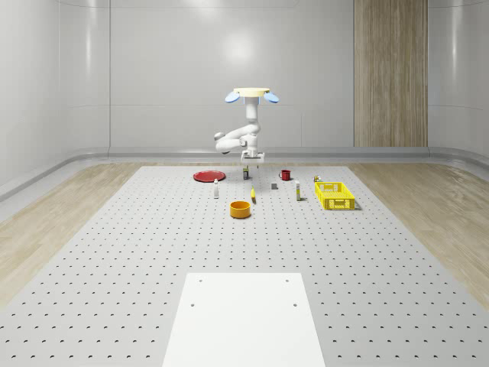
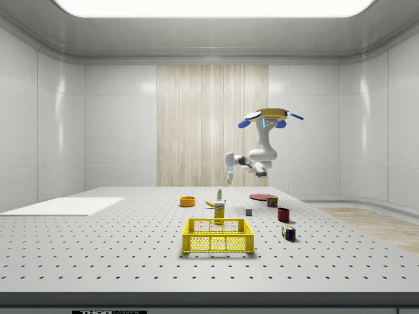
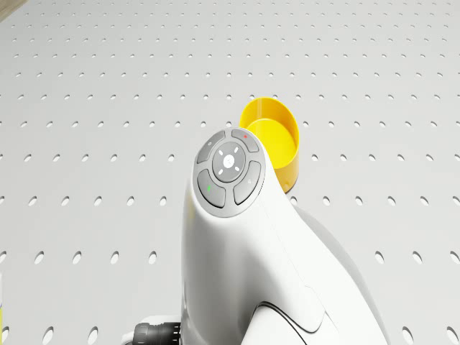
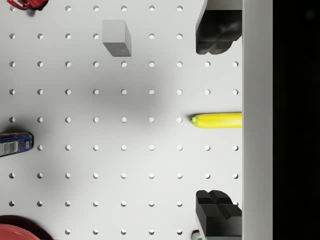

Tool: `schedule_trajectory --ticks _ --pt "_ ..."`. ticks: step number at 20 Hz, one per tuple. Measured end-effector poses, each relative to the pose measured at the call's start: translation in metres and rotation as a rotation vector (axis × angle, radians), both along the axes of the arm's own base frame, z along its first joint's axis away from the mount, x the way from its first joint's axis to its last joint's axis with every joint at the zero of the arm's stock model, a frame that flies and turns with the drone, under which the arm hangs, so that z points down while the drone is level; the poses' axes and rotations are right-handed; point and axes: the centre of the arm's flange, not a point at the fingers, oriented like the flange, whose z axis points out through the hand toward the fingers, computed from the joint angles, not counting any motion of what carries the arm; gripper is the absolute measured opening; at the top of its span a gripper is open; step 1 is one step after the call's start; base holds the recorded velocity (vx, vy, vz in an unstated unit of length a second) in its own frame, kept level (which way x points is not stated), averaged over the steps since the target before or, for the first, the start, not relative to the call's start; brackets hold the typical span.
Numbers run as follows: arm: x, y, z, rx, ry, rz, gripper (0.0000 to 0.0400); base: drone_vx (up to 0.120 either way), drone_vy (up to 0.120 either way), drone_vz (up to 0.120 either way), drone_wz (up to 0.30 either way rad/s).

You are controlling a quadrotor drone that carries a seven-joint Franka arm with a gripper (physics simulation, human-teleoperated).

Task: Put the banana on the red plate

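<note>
Fingers (image 4: 218, 33) stand wide apart and hold nothing, and the banana (image 4: 217, 120) lies flat on the surface (image 4: 150, 165) midway between them, well below. The drone (image 1: 250, 95) hovers above it. Best to descend straight, keeping the fruit centred (it lies crosswise to the closing line), and close only once the tips straddle it. The red plate (image 1: 208, 177) waits nearby.

yellow crate (image 1: 335, 196), orange bowl (image 1: 240, 209), red mug (image 1: 285, 175)

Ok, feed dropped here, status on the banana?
Drone hovering above table. Gripper open, high over banana. Banana untouched. Red plate bare.
</note>
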Motion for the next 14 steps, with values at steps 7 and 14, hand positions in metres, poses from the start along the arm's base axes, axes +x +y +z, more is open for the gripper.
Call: schedule_trajectory --ticks 7,14 --pt "0.0 0.0 0.0 0.0 0.0 0.0 0.04 0.12 0.0 -0.12 0.0" --pt "0.0 0.0 0.0 0.0 0.0 0.0 0.04 0.114 0.023 -0.057 0.0"
